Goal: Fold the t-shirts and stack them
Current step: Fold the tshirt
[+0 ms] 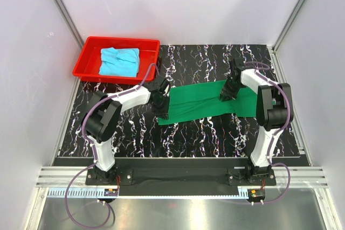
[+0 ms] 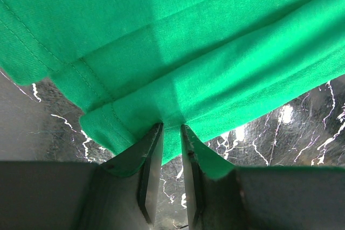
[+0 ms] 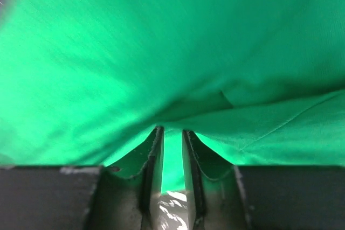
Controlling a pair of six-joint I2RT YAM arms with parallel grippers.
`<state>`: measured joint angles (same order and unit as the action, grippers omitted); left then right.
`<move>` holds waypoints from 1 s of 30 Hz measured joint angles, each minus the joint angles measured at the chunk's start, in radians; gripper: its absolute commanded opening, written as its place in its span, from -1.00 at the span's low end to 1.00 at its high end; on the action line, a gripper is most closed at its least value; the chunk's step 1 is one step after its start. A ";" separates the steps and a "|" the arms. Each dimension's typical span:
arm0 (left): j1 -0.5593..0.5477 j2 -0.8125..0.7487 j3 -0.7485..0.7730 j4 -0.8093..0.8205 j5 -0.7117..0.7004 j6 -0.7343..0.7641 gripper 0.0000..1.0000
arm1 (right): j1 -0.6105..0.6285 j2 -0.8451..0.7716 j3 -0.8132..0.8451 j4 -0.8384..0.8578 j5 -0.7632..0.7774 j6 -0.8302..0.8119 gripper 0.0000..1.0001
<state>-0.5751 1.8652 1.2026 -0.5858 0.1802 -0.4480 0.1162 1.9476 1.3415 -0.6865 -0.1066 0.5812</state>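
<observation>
At green shirt (image 1: pixel 207 103) mid-frame with left claw (image 2: pixel 171 127) and right claw (image 3: pixel 172 130), seemingly mid-fold; leaving blue shirt (image 1: pixel 119 61) crumpled upper left, unstacked.

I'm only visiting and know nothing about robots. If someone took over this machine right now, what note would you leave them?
Left gripper: slightly open over the green t-shirt, at its left end.
Right gripper: slightly open over that shirt, nearer its right end.
Things: the green t-shirt is a long band over the table; the blue t-shirt lies crumpled in the red tray.
Done: green looks partly folded.
Left: finish it, fold the blue one, stack both.
</observation>
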 measured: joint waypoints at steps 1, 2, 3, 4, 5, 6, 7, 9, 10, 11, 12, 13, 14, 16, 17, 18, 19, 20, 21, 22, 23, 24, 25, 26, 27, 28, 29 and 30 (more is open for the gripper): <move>0.000 0.000 0.000 0.000 -0.001 0.000 -0.48 | 0.000 0.015 0.031 0.001 0.005 0.000 -0.42; 0.000 0.000 0.000 0.000 -0.001 0.000 -0.48 | 0.000 0.027 0.056 0.004 0.011 0.000 -0.42; 0.000 0.000 0.000 0.000 -0.002 0.000 -0.48 | 0.000 0.037 0.079 0.002 0.012 0.000 -0.42; 0.000 0.000 0.000 0.000 -0.003 0.002 -0.48 | 0.000 0.048 0.105 -0.005 0.014 0.000 -0.40; 0.000 0.000 0.000 -0.001 -0.004 0.003 -0.47 | 0.000 0.055 0.124 -0.006 0.016 0.000 -0.39; 0.000 -0.002 0.000 -0.002 -0.006 0.004 -0.47 | 0.000 0.057 0.138 -0.008 0.018 0.000 -0.38; 0.000 -0.003 0.000 -0.004 -0.011 0.006 -0.46 | 0.001 0.057 0.147 -0.013 0.019 0.000 -0.38; 0.000 -0.006 0.002 -0.013 -0.023 0.008 -0.42 | 0.003 0.052 0.154 -0.021 0.019 -0.002 -0.37; 0.000 -0.008 0.003 -0.018 -0.027 0.008 -0.42 | 0.006 0.047 0.154 -0.028 0.018 -0.003 -0.36; 0.000 -0.010 0.005 -0.026 -0.032 0.008 -0.41 | 0.011 0.038 0.147 -0.034 0.019 -0.004 -0.36; 0.000 -0.011 0.010 -0.033 -0.037 0.010 -0.40 | 0.018 0.026 0.137 -0.040 0.018 -0.004 -0.37; 0.000 -0.013 0.018 -0.042 -0.040 0.011 -0.39 | 0.028 0.006 0.120 -0.042 0.016 -0.004 -0.37; 0.000 -0.013 0.027 -0.051 -0.045 0.012 -0.39 | 0.044 -0.021 0.095 -0.046 0.013 -0.004 -0.38; 0.000 -0.013 0.048 -0.061 -0.053 0.014 -0.34 | 0.076 -0.069 0.047 -0.047 0.007 0.000 -0.40; 0.000 -0.015 0.056 -0.064 -0.056 0.014 -0.32 | 0.096 -0.095 0.018 -0.044 0.005 0.003 -0.40; 0.000 -0.020 0.059 -0.065 -0.058 0.014 -0.31 | 0.116 -0.119 -0.011 -0.041 0.000 0.008 -0.40; 0.000 -0.027 0.059 -0.066 -0.060 0.014 -0.29 | 0.134 -0.136 -0.036 -0.040 -0.005 0.013 -0.41; 0.000 -0.036 0.059 -0.071 -0.061 0.014 -0.29 | 0.154 -0.149 -0.060 -0.037 -0.012 0.021 -0.41; 0.000 -0.045 0.059 -0.073 -0.061 0.014 -0.29 | 0.174 -0.154 -0.081 -0.034 -0.017 0.028 -0.41; 0.000 -0.051 0.059 -0.074 -0.061 0.014 -0.29 | 0.192 -0.154 -0.098 -0.031 -0.019 0.035 -0.41; 0.000 -0.058 0.059 -0.074 -0.062 0.014 -0.29 | 0.206 -0.151 -0.109 -0.026 -0.019 0.040 -0.41; 0.000 -0.064 0.059 -0.074 -0.062 0.014 -0.29 | 0.222 -0.146 -0.121 -0.021 -0.019 0.045 -0.41; 0.000 -0.069 0.059 -0.074 -0.063 0.014 -0.29 | 0.237 -0.138 -0.129 -0.017 -0.019 0.049 -0.41; 0.000 -0.071 0.059 -0.074 -0.063 0.014 -0.30 | 0.249 -0.129 -0.129 -0.014 -0.019 0.052 -0.41; 0.000 -0.072 0.059 -0.074 -0.063 0.014 -0.30 | 0.258 -0.117 -0.128 -0.010 -0.019 0.053 -0.41; 0.000 -0.072 0.059 -0.074 -0.064 0.014 -0.30 | 0.267 -0.104 -0.126 -0.004 -0.018 0.053 -0.40; 0.000 -0.072 0.059 -0.074 -0.064 0.014 -0.30 | 0.272 -0.092 -0.123 -0.001 -0.018 0.053 -0.41; 0.000 -0.073 0.058 -0.074 -0.064 0.014 -0.30 | 0.275 -0.082 -0.120 0.001 -0.016 0.053 -0.40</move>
<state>-0.5751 1.7924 1.2610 -0.6598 0.1158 -0.4339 0.3908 1.8660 1.2217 -0.6853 -0.1230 0.6342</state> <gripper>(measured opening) 0.351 0.298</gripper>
